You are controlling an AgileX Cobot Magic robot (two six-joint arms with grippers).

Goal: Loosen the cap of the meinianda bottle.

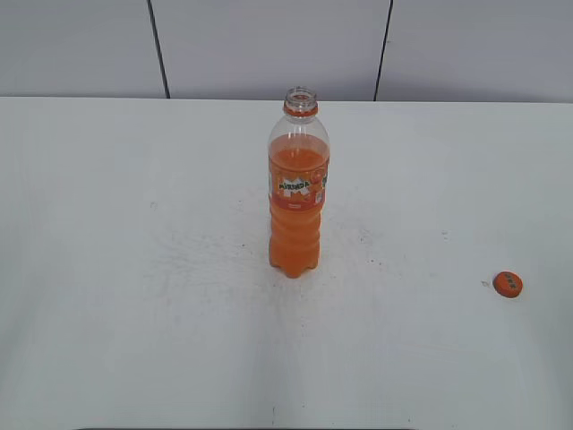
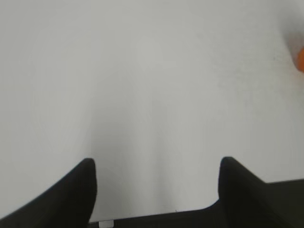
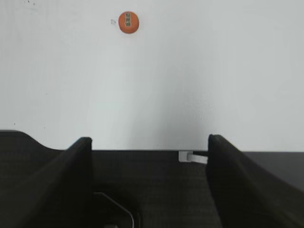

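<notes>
1. Nearest your exterior camera is bare white table [image 1: 134, 340]; scuffed grey marks ring the middle of it.
2. The cap [image 1: 508, 284] lies flat, printed side up, well to the right of the bottle and apart from it. The right wrist view shows it [image 3: 128, 22] far ahead on the table.
3. The bottle [image 1: 298, 197] stands upright mid-table, mouth open, only the orange neck ring left at the top. Judged from that, the loosening is done and more: the cap is fully off.
4. Your left gripper [image 2: 156, 185] hangs over empty table, jaws wide, nothing between them. An orange blur at the right edge is probably the bottle; too blurred to be sure.
5. Your right gripper [image 3: 149, 156] sits at the near table edge, jaws wide, empty.
6. Neither arm shows in the exterior view, but both are still moving.
</notes>
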